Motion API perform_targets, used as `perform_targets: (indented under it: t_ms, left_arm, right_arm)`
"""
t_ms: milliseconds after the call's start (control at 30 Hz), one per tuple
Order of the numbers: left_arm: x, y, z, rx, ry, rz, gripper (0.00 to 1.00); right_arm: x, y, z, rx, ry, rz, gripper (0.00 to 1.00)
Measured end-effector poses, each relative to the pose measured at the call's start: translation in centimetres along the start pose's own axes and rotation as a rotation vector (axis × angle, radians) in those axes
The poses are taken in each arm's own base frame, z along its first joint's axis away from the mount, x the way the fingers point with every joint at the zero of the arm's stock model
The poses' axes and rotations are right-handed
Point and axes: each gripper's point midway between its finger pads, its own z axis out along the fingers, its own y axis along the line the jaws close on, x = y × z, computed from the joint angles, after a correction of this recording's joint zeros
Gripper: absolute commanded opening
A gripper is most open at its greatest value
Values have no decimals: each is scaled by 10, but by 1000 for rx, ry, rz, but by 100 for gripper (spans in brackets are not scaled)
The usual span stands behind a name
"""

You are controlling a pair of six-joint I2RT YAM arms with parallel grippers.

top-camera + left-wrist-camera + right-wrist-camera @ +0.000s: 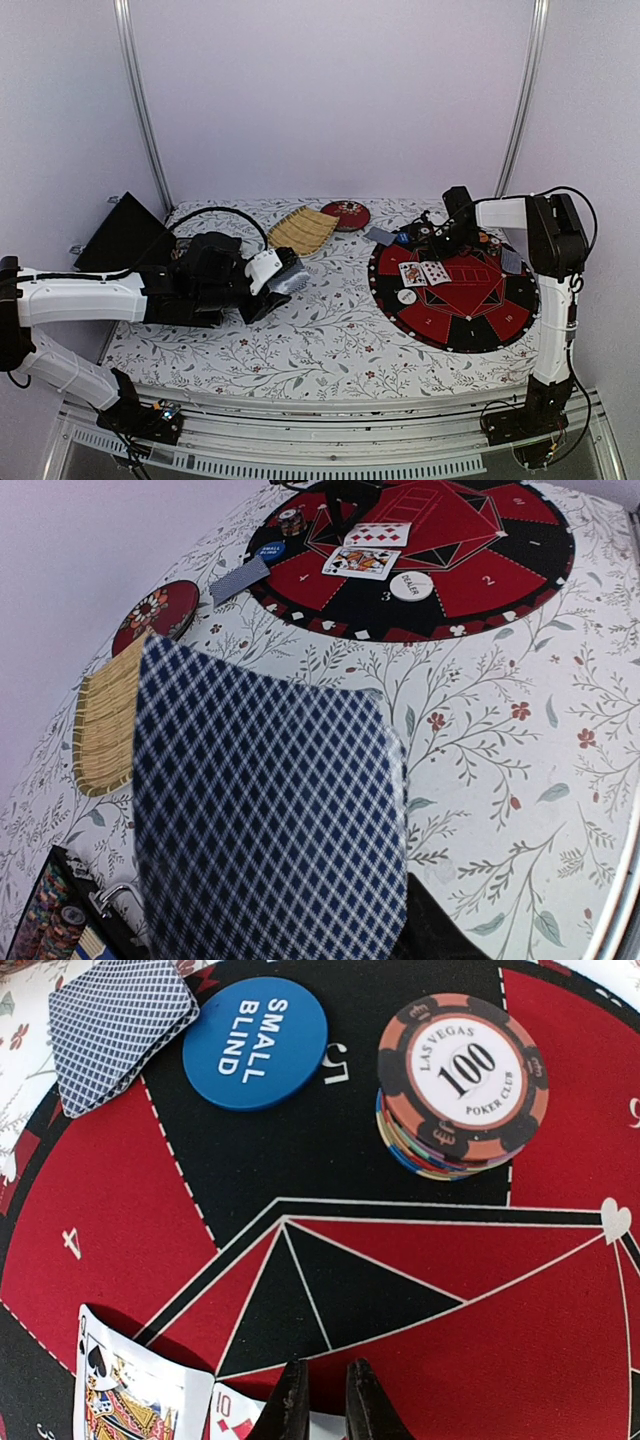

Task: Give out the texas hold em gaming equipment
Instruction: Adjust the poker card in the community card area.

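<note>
We see the blue-checked card deck (270, 810) clamped in the left pincer (288, 278), held above the left half of the surface (330, 340). On the round red-and-black poker mat (470, 300), which lies toward the surface's right edge, two face-up cards (425, 272) lie side by side, with the white dealer button (407, 296) just on their near side. At the mat's far-left rim we find a stack of poker chips (462, 1085) topped by a 100 chip. A blue small blind button (255, 1042) lies beside it, and face-down cards (120, 1025) overlap the rim. The right pincer (325, 1405) hovers over the mat by the face-up cards, its fingers almost together, and we see nothing between them. A woven tray (302, 230) and a red dish (346, 214) sit near the far edge.
</note>
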Motion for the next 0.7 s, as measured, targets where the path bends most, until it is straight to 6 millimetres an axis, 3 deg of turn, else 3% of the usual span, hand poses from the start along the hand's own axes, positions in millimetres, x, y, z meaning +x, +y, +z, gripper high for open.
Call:
perform_targets:
  t_ms: [67, 233, 467, 567, 700]
  left_arm:
    - [0, 0, 0, 0, 0, 0, 47]
    - [0, 0, 0, 0, 0, 0, 47]
    - [0, 0, 0, 0, 0, 0, 47]
    - [0, 0, 0, 0, 0, 0, 47]
    - [0, 0, 0, 0, 0, 0, 47]
  right_arm:
    - [0, 1, 0, 0, 0, 5, 23]
    - [-7, 3, -13, 1, -19, 15, 24]
    - [-36, -6, -73, 64, -161, 35, 17]
    - [-25, -12, -81, 98, -158, 52, 10]
    - [13, -18, -63, 125, -64, 74, 7]
